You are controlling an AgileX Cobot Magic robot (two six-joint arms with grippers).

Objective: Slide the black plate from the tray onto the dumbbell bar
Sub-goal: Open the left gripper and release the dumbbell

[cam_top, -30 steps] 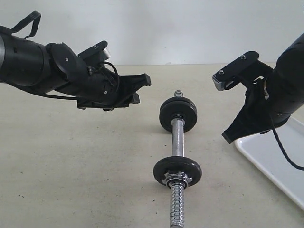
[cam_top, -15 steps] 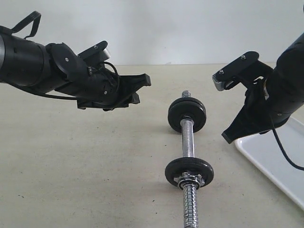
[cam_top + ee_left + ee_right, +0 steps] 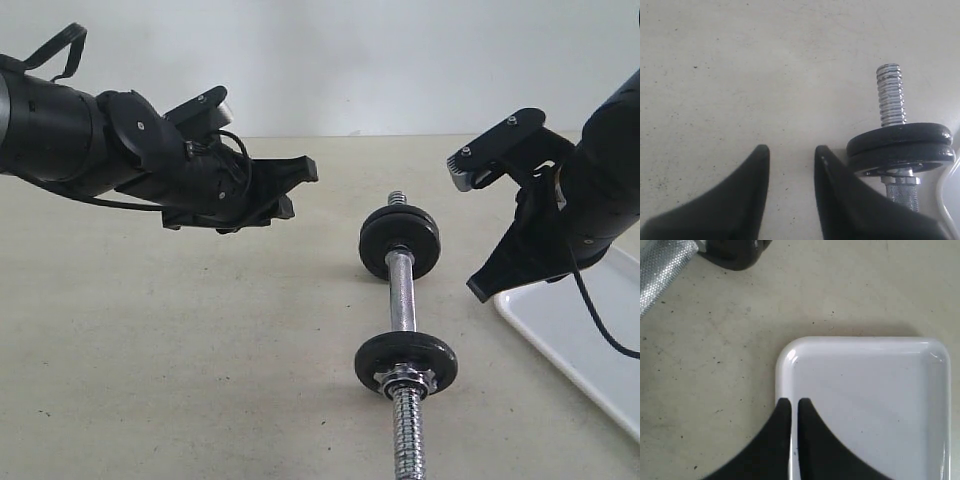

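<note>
Left gripper (image 3: 300,190) hangs in the air to the left of the dumbbell bar (image 3: 403,295), fingers spread with nothing between them (released, plainly). From its wrist view, two black plates (image 3: 900,147) sit pressed together on the bar's far end, just beside one finger (image 3: 840,195) but not touching it. The threaded stub (image 3: 890,95) pokes out past them.

Over on the right, the right gripper (image 3: 482,288) is clenched, tips almost meeting and holding nothing. It hovers right over the rounded corner of the tray (image 3: 785,360), about on the rim line.

A single black plate (image 3: 406,358) stands on the near part of the bar, snug against a star nut (image 3: 404,380). Bare thread (image 3: 410,440) runs on towards the front edge of the picture.

Room to move: a wide stretch of bare table (image 3: 150,380) left of the bar. On the right there is only a narrow strip between the bar and the tray's edge (image 3: 520,320). The tray itself runs out of view at the right.
</note>
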